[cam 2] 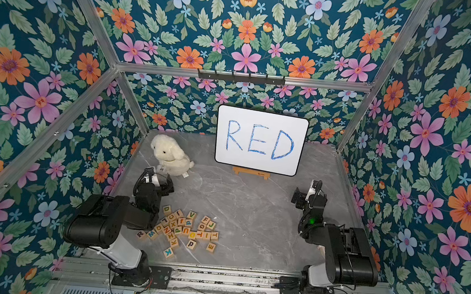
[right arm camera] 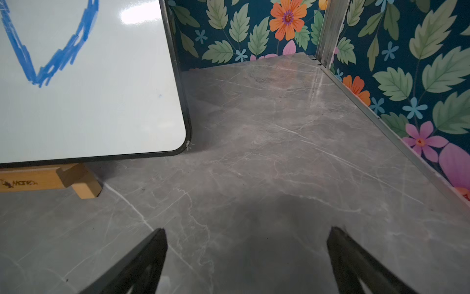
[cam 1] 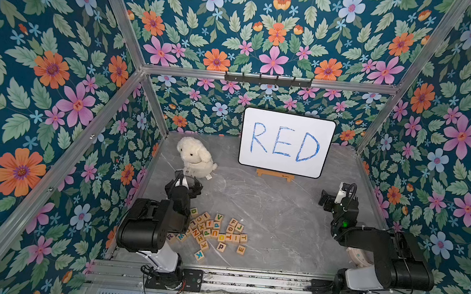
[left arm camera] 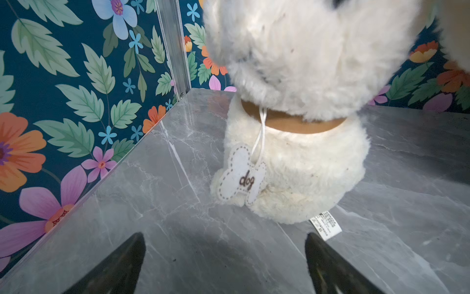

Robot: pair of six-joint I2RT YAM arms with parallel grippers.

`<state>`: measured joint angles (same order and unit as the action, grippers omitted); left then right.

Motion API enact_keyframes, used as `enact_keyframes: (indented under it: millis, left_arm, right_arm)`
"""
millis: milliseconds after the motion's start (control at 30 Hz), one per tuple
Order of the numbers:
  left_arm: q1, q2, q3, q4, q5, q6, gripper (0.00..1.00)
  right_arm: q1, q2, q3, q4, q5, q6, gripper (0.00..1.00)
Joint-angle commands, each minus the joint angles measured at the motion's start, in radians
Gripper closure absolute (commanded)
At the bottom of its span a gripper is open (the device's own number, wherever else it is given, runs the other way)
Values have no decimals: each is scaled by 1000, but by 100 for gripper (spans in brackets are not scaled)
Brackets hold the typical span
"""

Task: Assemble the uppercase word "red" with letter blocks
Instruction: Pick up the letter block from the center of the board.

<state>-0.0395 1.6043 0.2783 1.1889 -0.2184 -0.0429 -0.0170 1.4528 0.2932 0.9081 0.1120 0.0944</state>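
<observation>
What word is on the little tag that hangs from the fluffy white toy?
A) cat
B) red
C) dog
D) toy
C: in the left wrist view, the bone-shaped tag hanging on a string from the neck of the white plush toy reads "dog" in brown letters.

Teal floral wallpaper [cam 1: 49, 35] covers the walls on every side of the frame, aluminium bars [cam 1: 182, 71] run along their corners, a black hook rail [cam 1: 267, 80] sits upper centre, and grey marbled floor [cam 1: 275, 215] fills the lower middle.
</observation>
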Motion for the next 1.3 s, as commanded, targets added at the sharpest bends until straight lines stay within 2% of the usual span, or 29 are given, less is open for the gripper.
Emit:
enact_keyframes:
  millis: [0,1267]
  left_arm:
    - [1,-1,1,46,-1,15,1]
    - [0,-1,3,42,5,15,1]
  right_arm:
    - [0,0,2,32,12,-13,1]
    - [10,1,3,32,-2,-29,1]
